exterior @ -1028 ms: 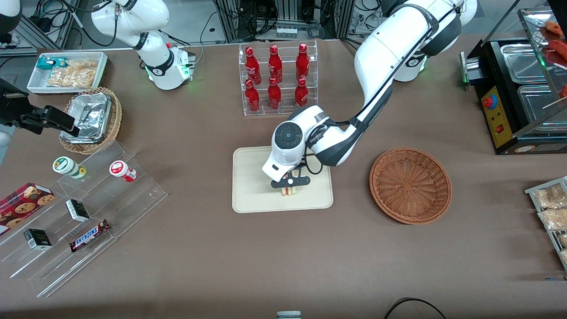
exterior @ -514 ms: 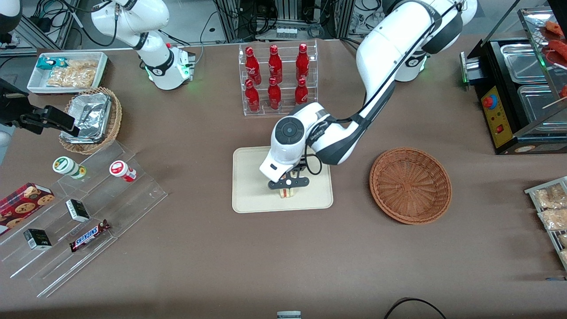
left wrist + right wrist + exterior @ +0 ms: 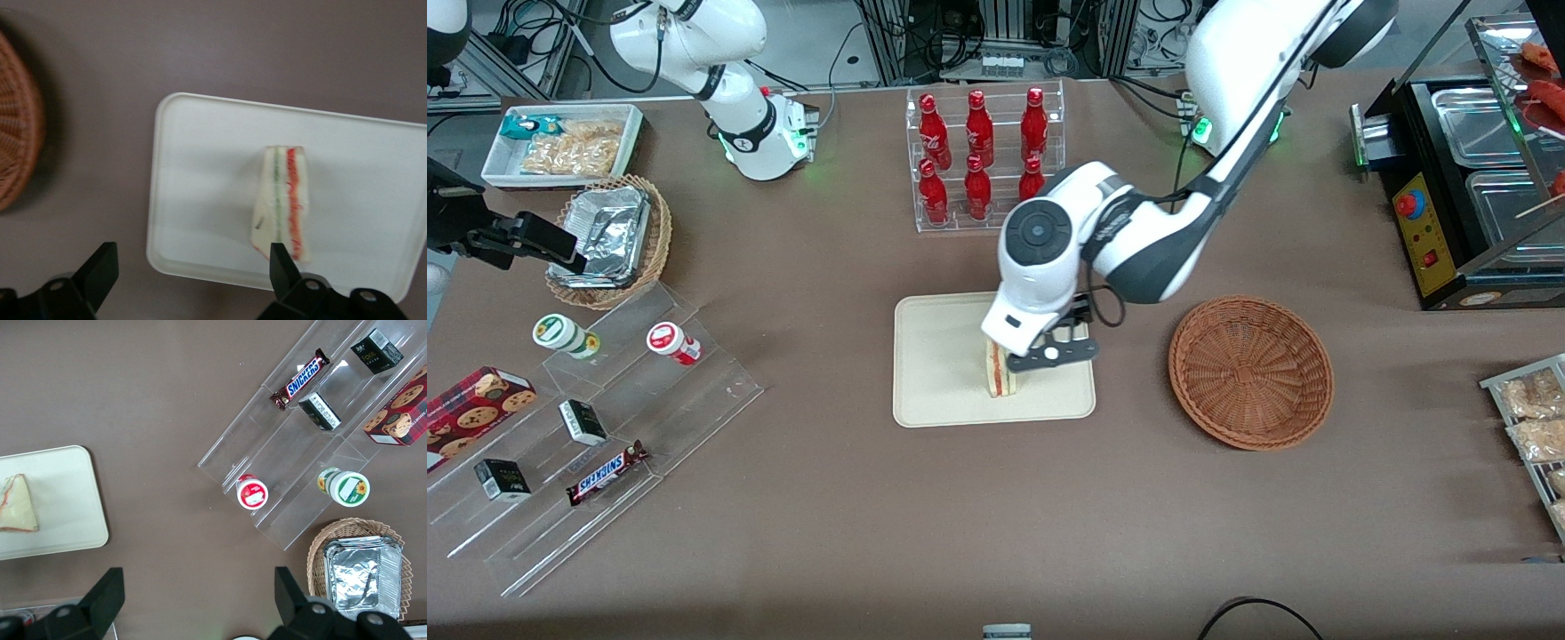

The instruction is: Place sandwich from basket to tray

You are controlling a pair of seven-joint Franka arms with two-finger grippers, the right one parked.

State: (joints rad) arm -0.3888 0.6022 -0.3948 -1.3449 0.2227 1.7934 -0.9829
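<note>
Sandwich placement, as I read it: the tray (image 3: 943, 373) lies mid-table, with the basket (image 3: 1251, 371) beside it toward the working arm's end, holding nothing I can see. My gripper (image 3: 1052, 354) hangs above the tray's basket-side part, its fingers (image 3: 100, 267) spread wide and gripping nothing. On the tray, standing on edge, is the sandwich (image 3: 999, 377), its red and green filling showing.

Bottle rack: we see red bottles (image 3: 978, 142) in a clear stand.
Stepped shelf: we find a Snickers bar (image 3: 607, 472), two capped jars (image 3: 673, 343) and a cookie box (image 3: 473, 406).
Foil-lined basket (image 3: 609, 238): beside the snack tray (image 3: 565, 144).
</note>
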